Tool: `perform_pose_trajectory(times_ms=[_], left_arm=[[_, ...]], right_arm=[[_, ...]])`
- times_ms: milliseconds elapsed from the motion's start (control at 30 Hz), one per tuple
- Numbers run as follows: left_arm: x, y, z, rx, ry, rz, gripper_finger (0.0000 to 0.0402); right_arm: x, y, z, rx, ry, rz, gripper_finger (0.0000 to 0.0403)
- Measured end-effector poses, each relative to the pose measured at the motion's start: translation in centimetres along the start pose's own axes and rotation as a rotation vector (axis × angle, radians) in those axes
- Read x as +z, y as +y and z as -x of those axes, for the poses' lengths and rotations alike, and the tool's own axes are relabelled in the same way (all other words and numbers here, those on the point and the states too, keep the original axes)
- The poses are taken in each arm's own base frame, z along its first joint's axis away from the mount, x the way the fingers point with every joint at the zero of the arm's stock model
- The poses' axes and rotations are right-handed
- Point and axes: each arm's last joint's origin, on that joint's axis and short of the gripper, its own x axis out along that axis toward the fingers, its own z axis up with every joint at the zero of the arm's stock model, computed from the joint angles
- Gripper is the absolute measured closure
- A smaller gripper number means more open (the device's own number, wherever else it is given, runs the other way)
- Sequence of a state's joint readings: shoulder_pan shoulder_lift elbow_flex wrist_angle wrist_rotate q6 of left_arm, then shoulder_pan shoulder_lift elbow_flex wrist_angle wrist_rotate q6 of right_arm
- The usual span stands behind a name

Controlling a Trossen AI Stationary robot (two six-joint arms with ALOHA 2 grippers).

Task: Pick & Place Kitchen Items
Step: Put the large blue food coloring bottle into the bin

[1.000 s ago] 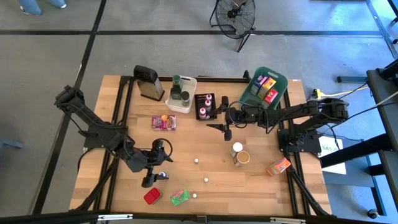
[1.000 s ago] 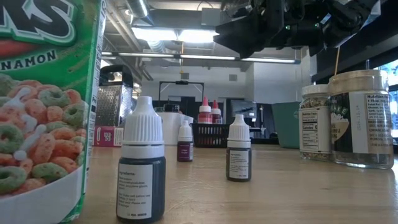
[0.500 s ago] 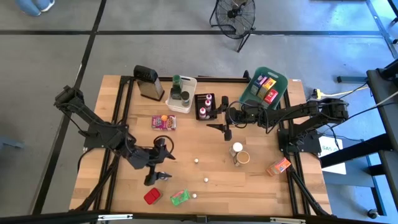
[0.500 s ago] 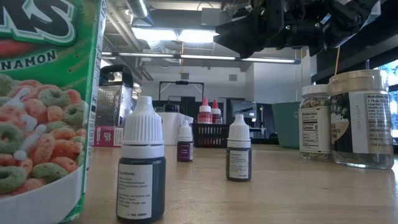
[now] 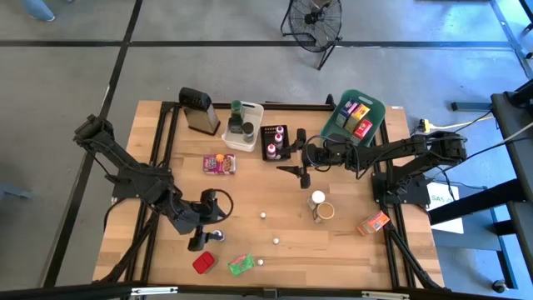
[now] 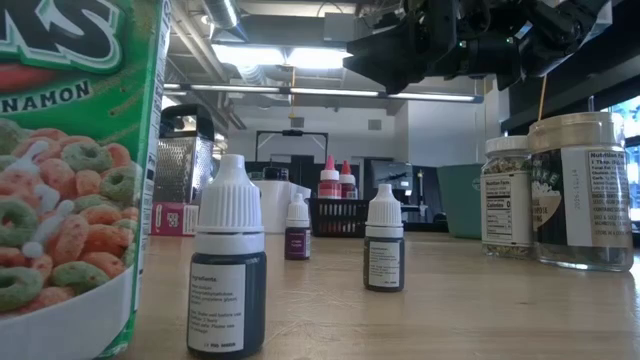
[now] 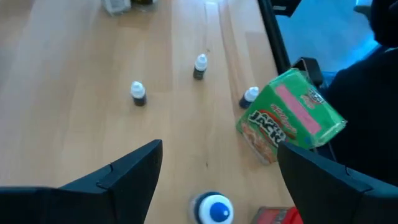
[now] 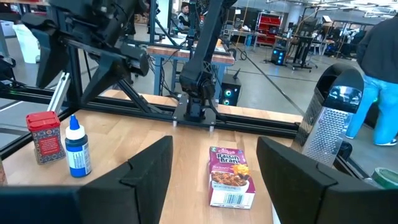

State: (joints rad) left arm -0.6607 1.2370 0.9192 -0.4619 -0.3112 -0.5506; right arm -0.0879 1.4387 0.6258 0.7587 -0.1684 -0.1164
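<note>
My left gripper point(image 5: 211, 227) hangs open over the table's near left part. Its fingers are well above a small blue-capped bottle point(image 7: 211, 210) point(image 5: 218, 236) without touching it. Beside the bottle lie a red-lidded spice container and a green cereal packet point(image 7: 289, 121) point(image 5: 241, 264). Three tiny white-capped bottles point(image 5: 263, 215) point(image 5: 276, 241) point(image 5: 260, 261) stand on the wood. My right gripper point(image 5: 298, 173) is open above the table's middle and faces a Raisin Bran packet point(image 8: 231, 177) point(image 5: 220, 164). Two jars point(image 5: 321, 206) and an orange packet point(image 5: 373, 222) sit to the right.
Along the far edge stand the grater point(image 5: 198, 110), a white bin point(image 5: 252, 137) with green-lidded jars, a black bin point(image 5: 268, 152) with capped bottles and a teal bin point(image 5: 376, 107) with packets. A person's legs show beyond the grater in the right wrist view.
</note>
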Motion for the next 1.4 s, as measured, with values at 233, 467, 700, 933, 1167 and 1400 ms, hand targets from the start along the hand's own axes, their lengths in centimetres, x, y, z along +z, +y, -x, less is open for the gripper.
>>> perform_pose_trajectory(times_ms=[233, 467, 700, 933, 1167, 1400], left_arm=[[-1.5, -0.5, -2.3, 0.014, 0.144, -0.039, 0.0098], [-2.0, -0.5, -3.3, 0.014, 0.207, -0.014, 0.0098], [-2.8, -0.1, -3.5, 0.069, 0.283, -0.004, 0.0098], [-3.4, -0.2, -4.8, 0.070, 0.338, -0.009, 0.0098], [-3.7, -0.1, -5.7, 0.078, 0.357, -0.046, 0.0098], [-3.6, 0.3, -6.7, 0.045, 0.395, -0.032, 0.0098]], right_arm=[[0.0, 0.0, 0.0, 0.000, 0.000, -0.004, 0.0166], [0.0, 0.0, 0.0, 0.001, 0.005, -0.005, 0.0166], [-0.1, 0.0, 0.0, 0.001, 0.008, -0.006, 0.0166], [-0.1, 0.0, 0.0, 0.002, 0.010, -0.006, 0.0166], [-0.1, 0.0, 0.0, 0.002, 0.012, -0.007, 0.0166], [-0.2, 0.0, 0.0, 0.002, 0.015, -0.007, 0.0167]])
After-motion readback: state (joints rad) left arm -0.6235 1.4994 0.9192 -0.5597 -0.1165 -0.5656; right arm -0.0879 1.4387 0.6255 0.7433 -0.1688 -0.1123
